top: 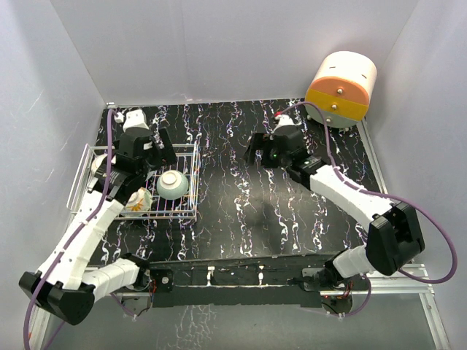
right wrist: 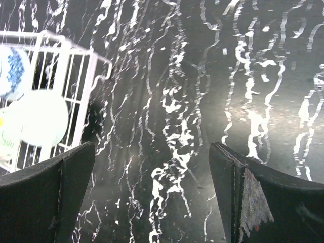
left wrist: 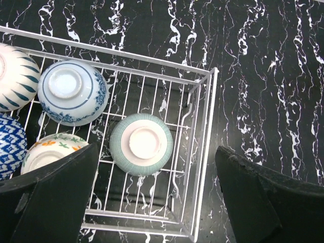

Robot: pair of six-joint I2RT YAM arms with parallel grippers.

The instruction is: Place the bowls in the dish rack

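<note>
The white wire dish rack [top: 191, 197] stands at the left of the table. In the left wrist view, several bowls lie upside down in the dish rack [left wrist: 203, 152]: a teal ribbed bowl [left wrist: 141, 144], a blue-and-white one [left wrist: 73, 92], a teal-striped one [left wrist: 15, 76], a blue patterned one [left wrist: 9, 152] and a floral one [left wrist: 45, 154]. My left gripper [left wrist: 157, 202] is open and empty, high above the rack's right end [top: 149, 154]. My right gripper [right wrist: 152, 197] is open and empty over bare table at mid-back [top: 257, 152]. It sees the rack's corner [right wrist: 76, 66] and a pale bowl [right wrist: 43, 118].
A cream-and-orange cylindrical drawer unit [top: 341, 89] stands at the back right corner. White walls close in the table on three sides. The black marbled table top [top: 277, 211] stretches between the rack and the right side.
</note>
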